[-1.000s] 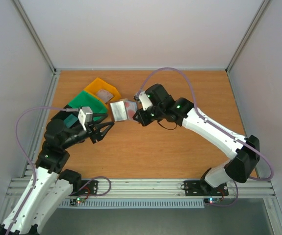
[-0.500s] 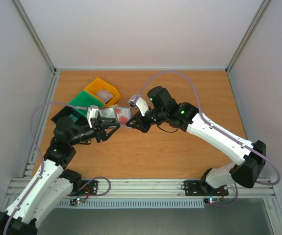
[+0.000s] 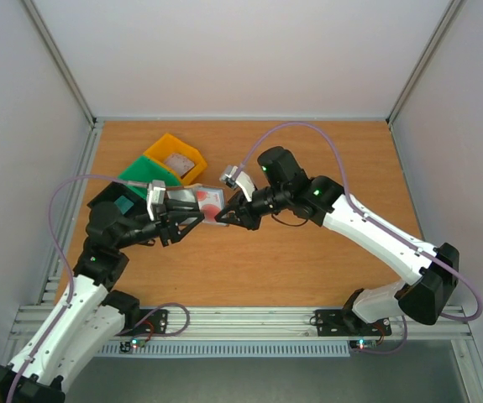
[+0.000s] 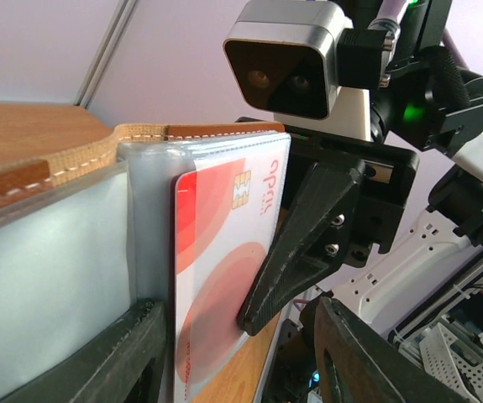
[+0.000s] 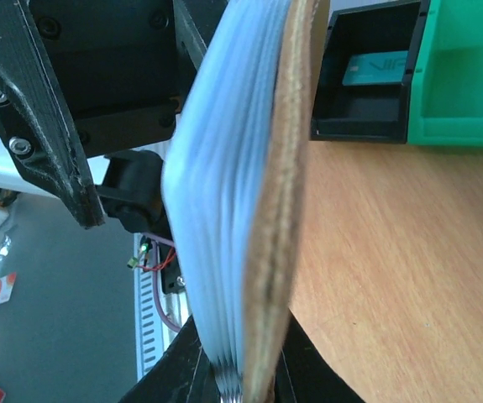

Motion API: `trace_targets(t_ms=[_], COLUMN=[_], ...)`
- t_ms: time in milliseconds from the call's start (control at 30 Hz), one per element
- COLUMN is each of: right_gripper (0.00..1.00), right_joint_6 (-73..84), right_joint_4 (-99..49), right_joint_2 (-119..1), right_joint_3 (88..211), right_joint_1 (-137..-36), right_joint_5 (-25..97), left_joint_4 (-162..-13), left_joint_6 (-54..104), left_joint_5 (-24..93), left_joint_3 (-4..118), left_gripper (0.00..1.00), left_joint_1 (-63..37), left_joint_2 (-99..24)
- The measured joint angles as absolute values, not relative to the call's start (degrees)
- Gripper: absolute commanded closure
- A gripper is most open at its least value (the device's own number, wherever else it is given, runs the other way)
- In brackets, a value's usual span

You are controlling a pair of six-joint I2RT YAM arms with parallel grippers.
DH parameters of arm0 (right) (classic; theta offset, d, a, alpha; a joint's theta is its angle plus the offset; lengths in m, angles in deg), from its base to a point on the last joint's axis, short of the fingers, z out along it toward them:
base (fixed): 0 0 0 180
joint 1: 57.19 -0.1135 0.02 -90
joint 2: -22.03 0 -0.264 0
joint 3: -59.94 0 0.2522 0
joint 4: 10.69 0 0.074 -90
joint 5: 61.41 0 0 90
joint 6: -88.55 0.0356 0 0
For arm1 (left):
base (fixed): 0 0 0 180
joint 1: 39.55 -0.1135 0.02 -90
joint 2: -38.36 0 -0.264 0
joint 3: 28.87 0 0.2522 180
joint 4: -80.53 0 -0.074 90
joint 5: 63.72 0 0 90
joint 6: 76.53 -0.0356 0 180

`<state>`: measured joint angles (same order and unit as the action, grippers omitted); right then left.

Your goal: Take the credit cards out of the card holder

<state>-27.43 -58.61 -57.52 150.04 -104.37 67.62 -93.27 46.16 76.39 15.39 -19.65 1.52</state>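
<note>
My R gripper (image 3: 222, 217) clamps card holder (image 5: 270, 193); L gripper (image 4: 241, 344), fingers (image 4: 136, 357) apart, straddles credit card (image 4: 224, 252) (chip showing). Off-centre pinch could yank holder loose.

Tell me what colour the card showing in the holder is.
The card is white with red patches; clearest in the left wrist view.

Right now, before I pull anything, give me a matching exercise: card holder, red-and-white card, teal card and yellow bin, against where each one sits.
Things:
1. card holder
2. red-and-white credit card
3. teal card
4. yellow bin

Places:
A. inside the black bin
B. behind the green bin, farther from the arms
C. clamped in the right gripper
D. tucked in the holder's clear sleeve

Pairs: 1-C, 2-D, 3-A, 4-B
</note>
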Motion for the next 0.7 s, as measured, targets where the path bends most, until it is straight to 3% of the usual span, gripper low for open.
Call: trace_targets(t_ms=[333, 533, 700], right_gripper=[0.99, 0.98, 0.98], right_joint_6=[-29.5, -30.3, -30.9], right_joint_4=[-59.0, -60.9, -62.3], right_joint_2=[-57.7, -61.1, -62.2], right_joint_3=[150.5, 154.5, 155.9], right_joint_1=[-103.7, -104.3, -104.3], right_joint_5=[70.7, 71.8, 73.5], left_joint_4=[-97.7, -99.7, -97.5], left_joint_6=[49.7, 48.0, 46.4], left_joint_5=[78.5, 81.4, 81.4], left_joint_3=[15.4, 16.0, 16.7], left_gripper=[0.65, 0.64, 0.84], left_joint_1=[-20.7, -20.8, -20.8], left_joint_2=[1.4, 1.0, 0.9])
